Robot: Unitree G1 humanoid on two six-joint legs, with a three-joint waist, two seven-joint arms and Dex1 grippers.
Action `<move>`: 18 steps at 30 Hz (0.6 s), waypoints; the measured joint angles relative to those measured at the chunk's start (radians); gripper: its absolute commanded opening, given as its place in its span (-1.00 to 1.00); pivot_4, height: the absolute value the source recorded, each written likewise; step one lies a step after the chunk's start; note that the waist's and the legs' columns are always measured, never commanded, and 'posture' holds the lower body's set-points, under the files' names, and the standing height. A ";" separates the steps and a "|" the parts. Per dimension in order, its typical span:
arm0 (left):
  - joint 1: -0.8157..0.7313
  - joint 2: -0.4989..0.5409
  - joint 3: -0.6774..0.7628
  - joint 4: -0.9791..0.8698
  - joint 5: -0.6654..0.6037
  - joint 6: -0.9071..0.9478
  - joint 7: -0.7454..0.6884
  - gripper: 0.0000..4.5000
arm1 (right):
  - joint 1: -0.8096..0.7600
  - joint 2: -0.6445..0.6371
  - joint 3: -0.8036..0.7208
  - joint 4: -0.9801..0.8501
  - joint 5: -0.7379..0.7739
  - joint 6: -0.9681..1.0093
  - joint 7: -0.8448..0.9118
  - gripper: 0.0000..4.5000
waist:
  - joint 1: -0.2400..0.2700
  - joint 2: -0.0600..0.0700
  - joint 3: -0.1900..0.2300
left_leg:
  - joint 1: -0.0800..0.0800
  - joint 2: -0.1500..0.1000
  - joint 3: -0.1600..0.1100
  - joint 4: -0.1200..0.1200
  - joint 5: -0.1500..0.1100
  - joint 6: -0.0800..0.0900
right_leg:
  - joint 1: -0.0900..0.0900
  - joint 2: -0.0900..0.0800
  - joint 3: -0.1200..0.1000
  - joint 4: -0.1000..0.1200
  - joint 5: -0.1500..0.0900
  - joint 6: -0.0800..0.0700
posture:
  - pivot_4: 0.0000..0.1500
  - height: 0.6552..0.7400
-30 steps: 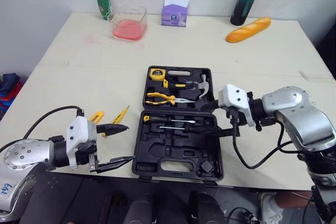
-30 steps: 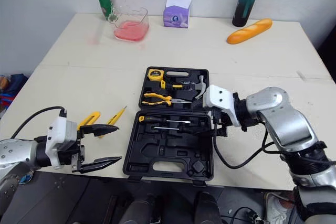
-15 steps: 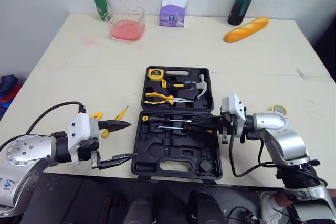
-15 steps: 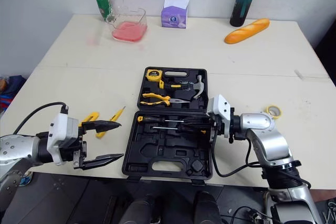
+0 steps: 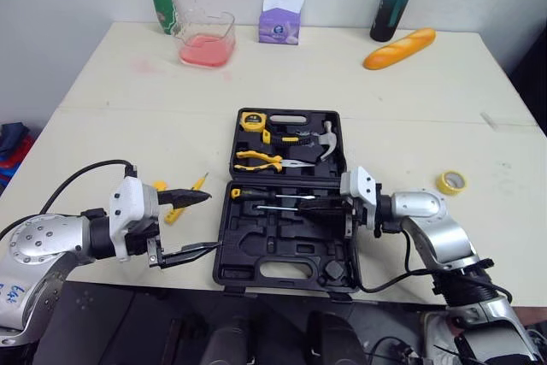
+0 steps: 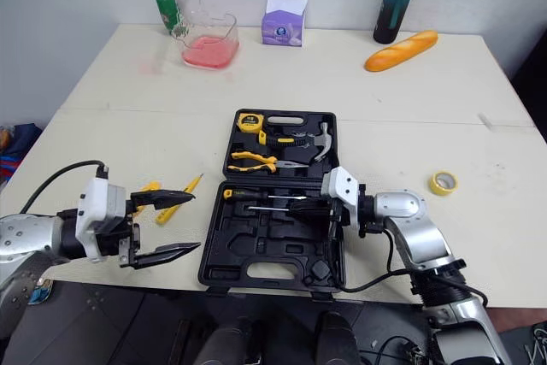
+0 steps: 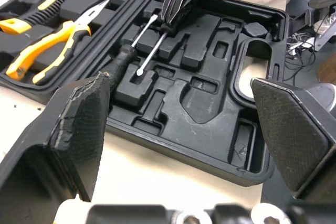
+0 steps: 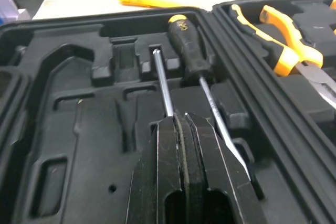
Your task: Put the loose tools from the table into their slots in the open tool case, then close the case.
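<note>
Tool case (image 5: 282, 247) lay open at the desk's (image 5: 128, 126) front edge, right gripper (image 5: 318, 203) pressed closed over its 2 screwdrivers (image 5: 248, 195), left gripper (image 5: 212, 221) gaping wide beside it.

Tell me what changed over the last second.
The right gripper came down from the right edge of the case into its near half, and its jaws closed; they are now shut at the screwdrivers lying there. Whether they grip one cannot be told. The lowered arm uncovered a roll of yellow tape. The left gripper stayed open beside the case, and the yellow tools stayed on the table.
</note>
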 measured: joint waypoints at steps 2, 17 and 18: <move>0.000 0.000 0.000 0.002 0.000 0.000 -0.001 1.00 | 0.000 0.008 0.000 0.008 -0.002 -0.011 -0.004 -0.99 | 0.000 0.000 0.000 | 0.000 0.000 0.000 0.000 0.000 0.000 | 0.000 0.000 0.000 0.000 0.000 0.000 | 1.00 1.00; 0.034 0.000 0.002 -0.002 0.000 0.000 0.008 1.00 | -0.025 -0.028 0.075 -0.049 -0.052 0.105 -0.062 -0.99 | -0.002 -0.005 -0.005 | 0.003 0.001 0.000 0.000 0.000 -0.001 | 0.001 0.000 0.001 0.002 -0.001 -0.001 | 1.00 1.00; 0.035 0.000 0.002 -0.002 0.000 0.000 0.009 1.00 | -0.028 -0.029 0.079 -0.049 -0.053 0.117 -0.064 -0.99 | -0.002 -0.006 -0.006 | 0.004 0.001 0.000 0.000 0.000 -0.001 | 0.001 0.000 0.001 0.002 -0.001 -0.001 | 1.00 1.00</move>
